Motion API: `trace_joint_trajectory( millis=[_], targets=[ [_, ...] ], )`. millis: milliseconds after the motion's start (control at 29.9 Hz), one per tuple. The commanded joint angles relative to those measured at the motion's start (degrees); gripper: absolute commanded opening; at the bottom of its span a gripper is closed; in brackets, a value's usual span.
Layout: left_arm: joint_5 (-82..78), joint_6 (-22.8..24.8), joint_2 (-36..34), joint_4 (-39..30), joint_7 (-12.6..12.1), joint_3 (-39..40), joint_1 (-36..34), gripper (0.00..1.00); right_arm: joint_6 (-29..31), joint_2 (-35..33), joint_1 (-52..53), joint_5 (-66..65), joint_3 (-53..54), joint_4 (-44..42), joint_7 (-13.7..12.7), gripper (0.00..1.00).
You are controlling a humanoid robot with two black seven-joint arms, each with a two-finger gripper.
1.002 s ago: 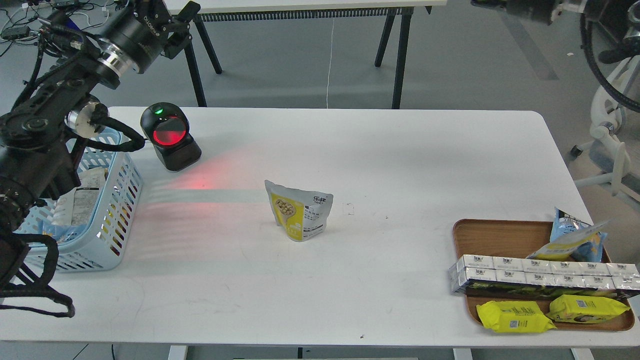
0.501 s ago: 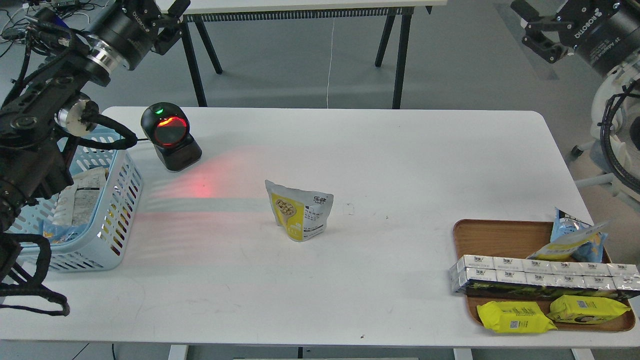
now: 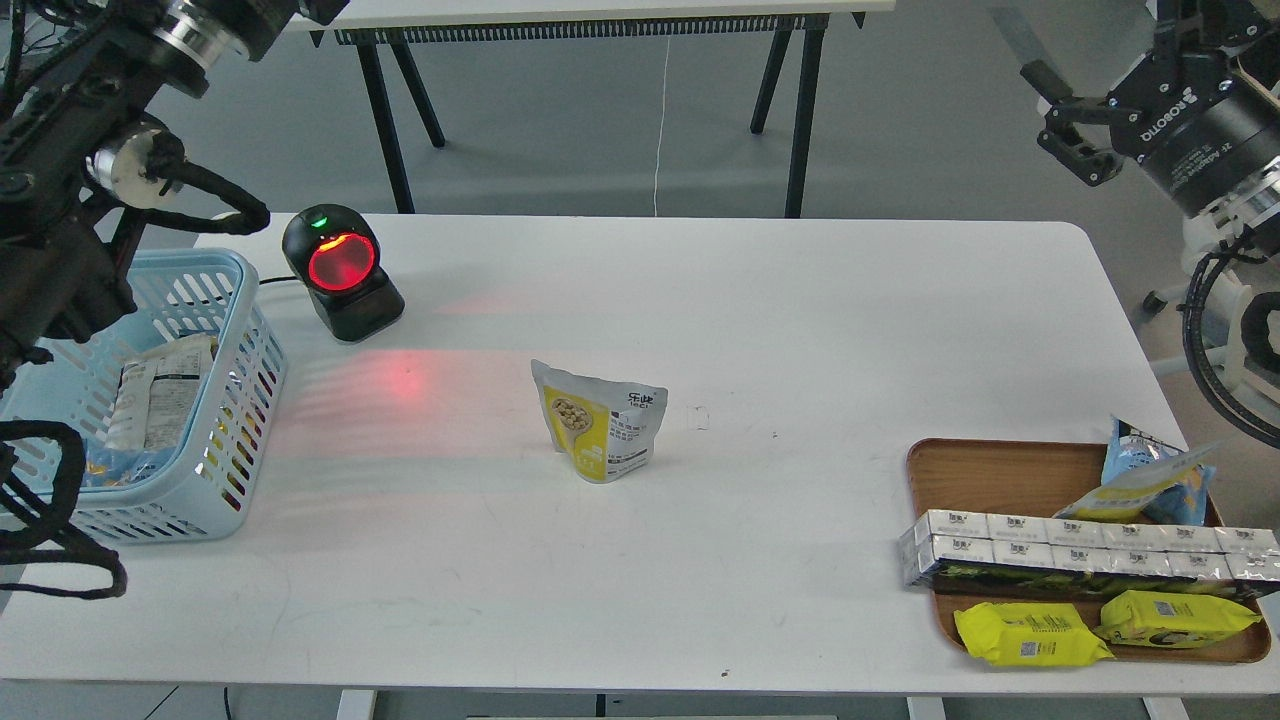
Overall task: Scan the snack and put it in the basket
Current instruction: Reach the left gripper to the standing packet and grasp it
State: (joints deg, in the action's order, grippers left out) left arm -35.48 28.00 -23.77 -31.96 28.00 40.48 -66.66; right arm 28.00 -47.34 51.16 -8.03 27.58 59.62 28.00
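Note:
The snack (image 3: pixel 600 420), a small pouch with a white top and yellow lower part, stands upright near the middle of the white table. The light blue basket (image 3: pixel 232 430) stands at the table's left edge with packets (image 3: pixel 155 390) lying inside. My right gripper (image 3: pixel 1052 115) is open and empty, high beyond the table's far right corner, far from the snack. My left arm (image 3: pixel 120 170) reaches up over the basket's far side; its gripper is out of view past the top edge.
A black scanner (image 3: pixel 343 270) with a red glowing window stands at the back left, casting red light on the table. A brown tray (image 3: pixel 1000 470) at the front right holds a blue-and-yellow bag (image 3: pixel 1150 480), silver cartons (image 3: pixel 1080 550) and yellow packets (image 3: pixel 1030 635).
My left arm has risen up and to the left, taking its gripper out of view and uncovering the basket. My right gripper has lowered. The snack has not moved.

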Motion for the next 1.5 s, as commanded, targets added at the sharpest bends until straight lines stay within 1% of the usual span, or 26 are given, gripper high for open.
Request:
trace_joint_trajectory(
  millis=[0, 67, 267, 434, 568, 635, 735, 835, 969, 1203, 1269, 1370, 1470],
  targets=[
    [-0.6, 0.0, -1.4, -0.3, 0.0, -2.0, -4.2, 1.00, 0.0, 0.0, -0.4, 0.0, 0.1, -0.3, 0.0, 1.00],
    [-0.6, 0.0, -2.8, -1.4, 0.0, -7.2, -7.1, 1.00, 0.0, 0.0, -0.5, 0.0, 0.1, -0.6, 0.0, 1.00],
    [-0.7, 0.0, -5.8, -10.8, 0.0, -27.7, -18.7, 1.00, 0.0, 0.1, -0.9, 0.2, 1.4, -0.6, 0.0, 1.00],
    [-4.0, 0.0, -7.0, -19.1, 0.0, -41.9, -29.5, 1.00, 0.0, 0.2, -2.1, 3.8, 1.8, -0.9, 0.0, 1.00],
    [-8.3, 0.0, -9.5, -26.7, 0.0, -49.8, -36.3, 1.00, 0.0, 0.8, -2.6, 7.1, 1.7, -2.8, 0.0, 1.00],
    [-10.6, 0.0, -9.5, -29.8, 0.0, -53.1, -39.1, 1.00, 0.0, 1.5, -2.7, 8.7, 1.7, -3.4, 0.0, 1.00],
    [-15.2, 0.0, -9.5, -36.4, 0.0, -58.8, -42.4, 1.00, 0.0, 2.4, -3.2, 11.3, 1.8, -4.1, 0.0, 1.00],
    [-21.5, 0.0, -9.1, -43.1, 0.0, -64.7, -44.7, 1.00, 0.0, 2.4, -3.4, 12.4, 1.8, -4.2, 0.0, 1.00],
    [-27.7, 0.0, -8.1, -48.8, 0.0, -72.0, -46.2, 0.99, 0.0, 2.3, -3.7, 12.4, 1.9, -4.4, 0.0, 1.00],
    [-35.7, 0.0, -4.6, -49.6, 0.0, -79.7, -45.3, 0.98, 0.0, 2.3, -3.9, 12.4, 2.0, -4.5, 0.0, 1.00],
    [-36.2, -0.4, -3.0, -49.0, 0.0, -81.6, -43.5, 0.98, 0.0, 2.3, -3.9, 12.5, 2.0, -4.5, 0.0, 1.00],
    [-36.7, -5.8, -1.3, -48.6, 0.0, -82.8, -41.2, 0.97, 0.0, 2.3, -3.9, 12.5, 2.0, -4.4, 0.0, 1.00],
    [-36.6, -8.2, -0.8, -47.9, 0.0, -82.6, -40.1, 0.95, 0.0, 2.0, -4.7, 12.8, 2.0, -4.2, 0.0, 1.00]
  ],
)
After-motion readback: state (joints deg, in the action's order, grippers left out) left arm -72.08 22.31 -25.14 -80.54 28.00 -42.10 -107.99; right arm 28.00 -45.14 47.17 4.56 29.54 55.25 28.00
